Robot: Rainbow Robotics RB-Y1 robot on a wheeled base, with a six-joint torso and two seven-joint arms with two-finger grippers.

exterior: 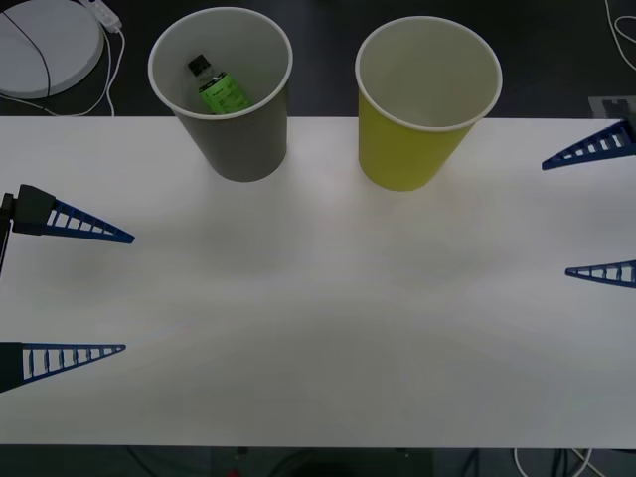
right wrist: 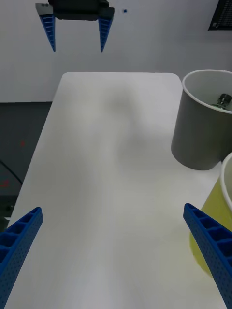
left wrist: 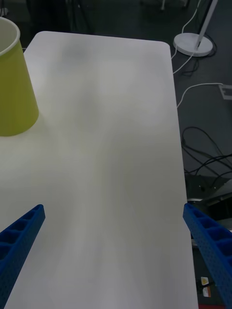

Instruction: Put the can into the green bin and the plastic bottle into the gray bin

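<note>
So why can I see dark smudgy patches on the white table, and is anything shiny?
Front view: the gray bin and the green bin cast soft, faint shadows on the table toward the robot; no hard glare. Right wrist view: a blurry gray shadow patch lies mid-table, beside the gray bin. Left wrist view: faint shadow smudges near the far table edge, beyond the green bin.
</note>
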